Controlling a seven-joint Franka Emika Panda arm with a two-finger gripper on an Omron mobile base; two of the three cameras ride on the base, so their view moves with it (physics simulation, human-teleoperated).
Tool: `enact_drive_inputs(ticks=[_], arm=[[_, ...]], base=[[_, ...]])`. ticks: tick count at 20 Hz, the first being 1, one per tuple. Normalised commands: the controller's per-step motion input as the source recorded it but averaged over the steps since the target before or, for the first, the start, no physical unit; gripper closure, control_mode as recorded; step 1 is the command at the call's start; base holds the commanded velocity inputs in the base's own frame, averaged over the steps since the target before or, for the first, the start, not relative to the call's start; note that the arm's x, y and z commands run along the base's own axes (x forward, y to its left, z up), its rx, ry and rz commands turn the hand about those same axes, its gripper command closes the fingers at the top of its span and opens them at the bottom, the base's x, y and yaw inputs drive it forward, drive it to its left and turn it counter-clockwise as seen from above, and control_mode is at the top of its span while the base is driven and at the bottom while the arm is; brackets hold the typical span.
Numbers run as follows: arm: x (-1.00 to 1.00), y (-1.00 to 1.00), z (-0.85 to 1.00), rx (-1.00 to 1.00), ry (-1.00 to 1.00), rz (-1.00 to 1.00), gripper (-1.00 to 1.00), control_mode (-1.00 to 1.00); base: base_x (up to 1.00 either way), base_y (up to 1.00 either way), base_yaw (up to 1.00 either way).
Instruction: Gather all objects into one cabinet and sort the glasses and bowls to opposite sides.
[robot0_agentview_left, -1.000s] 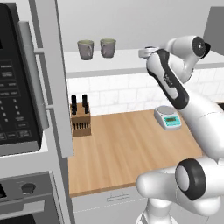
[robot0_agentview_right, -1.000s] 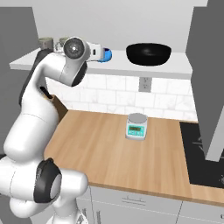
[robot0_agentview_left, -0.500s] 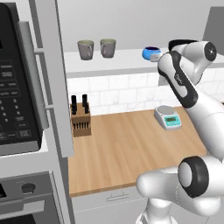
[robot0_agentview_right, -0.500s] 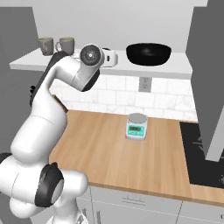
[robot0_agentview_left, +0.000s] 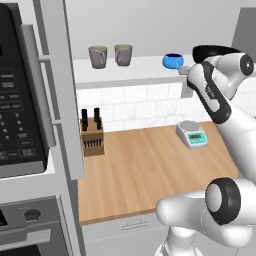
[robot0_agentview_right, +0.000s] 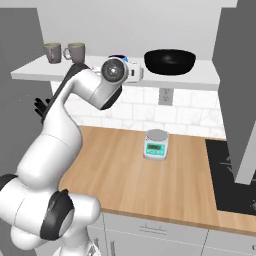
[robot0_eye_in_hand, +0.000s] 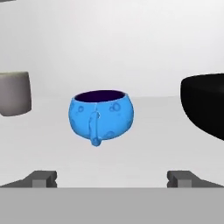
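Blue mug (robot0_eye_in_hand: 101, 115) sits on the white cabinet shelf (robot0_agentview_left: 140, 67), between the two grey cups (robot0_agentview_left: 110, 55) at the left end and the wide black bowl (robot0_agentview_right: 170, 61) at the right. Over the last second the arm has swung rightward along the shelf front; the blue mug, hidden behind it a second ago in the left base view, now shows clear. End effector (robot0_eye_in_hand: 112, 178) faces the blue mug head-on, fingers spread wide, nothing between them, mug apart from both tips. Hand view shows a small handle on the mug's near side. All four items share the one shelf, so gathering looks done. Judgement: blue mug stands mid-shelf, well apart from the black bowl; the approach suggests shifting it toward the grey cups' side. Scale (robot0_agentview_right: 156, 144) and knife block (robot0_agentview_left: 92, 139) stay on the worktop (robot0_agentview_left: 150, 170).
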Motion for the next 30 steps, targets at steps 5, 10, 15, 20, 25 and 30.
enact_drive_inputs(ticks=[5, 10, 15, 20, 25, 30], arm=[[0.18, -0.02, -0.02, 0.00, 0.00, 0.00, -1.00, -1.00], [0.20, 0.07, 0.00, 0.00, -0.01, 0.00, -1.00, -1.00], [0.04, 0.28, 0.00, 0.00, -0.01, -0.01, -1.00, -1.00], [0.16, 0.09, 0.00, 0.00, 0.00, -0.04, -1.00, -1.00], [0.36, 0.00, 0.00, 0.00, 0.00, -0.04, -1.00, -1.00], [0.11, 0.00, 0.00, 0.00, 0.00, -0.01, -1.00, -1.00]], base=[[0.00, 0.00, 0.00], [0.00, 0.00, 0.00], [0.00, 0.00, 0.00], [0.00, 0.00, 0.00], [0.00, 0.00, 0.00], [0.00, 0.00, 0.00]])
